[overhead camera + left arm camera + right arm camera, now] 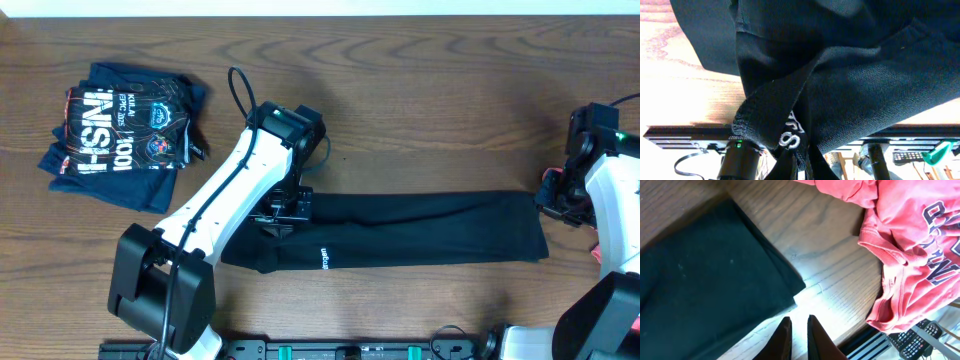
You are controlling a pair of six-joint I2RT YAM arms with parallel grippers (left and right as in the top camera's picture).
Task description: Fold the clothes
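The black T-shirt (420,230) lies on the table folded into a long strip. My left gripper (285,212) is at its left end, shut on a bunched edge of the black fabric (840,85) that bears a small white logo, pinched between the fingers (800,162). My right gripper (556,200) hovers just off the strip's right end. In the right wrist view it (799,320) is shut to a thin gap, holding nothing, beside the shirt's corner (715,280). A coral-red garment (910,255) lies crumpled to the right. The navy printed shirt (120,135) sits folded at the far left.
The table's front edge with a black rail (680,134) runs close below the left gripper. The coral-red pile reaches the table's right edge (875,325). Bare wood (420,120) stretches behind the black strip.
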